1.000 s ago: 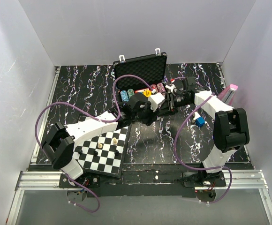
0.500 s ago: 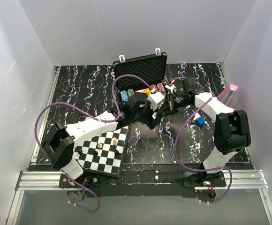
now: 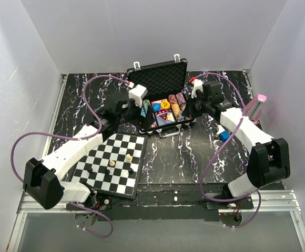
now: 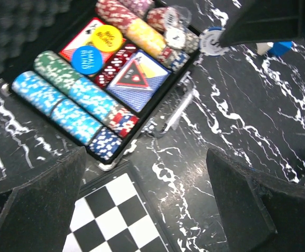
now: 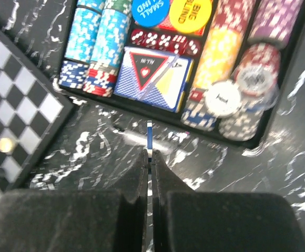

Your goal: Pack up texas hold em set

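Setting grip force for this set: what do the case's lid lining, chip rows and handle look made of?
Lid lining: dark matte foam, shown by its egg-crate dimples. Chip rows: probably hard plastic or clay composite, smooth with striped edges and slight sheen. Handle: apparently polished metal, perhaps chromed plastic, given its bright reflections.

The chip (image 5: 149, 135) pinched in the right pincer (image 5: 150, 157) shows only its thin edge; the chessboard (image 5: 16, 105) to the pincer's left is cropped.

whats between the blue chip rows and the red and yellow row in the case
Left wrist view shows it: a yellow button and blue button on a red deck, red dice, then a blue-backed deck.
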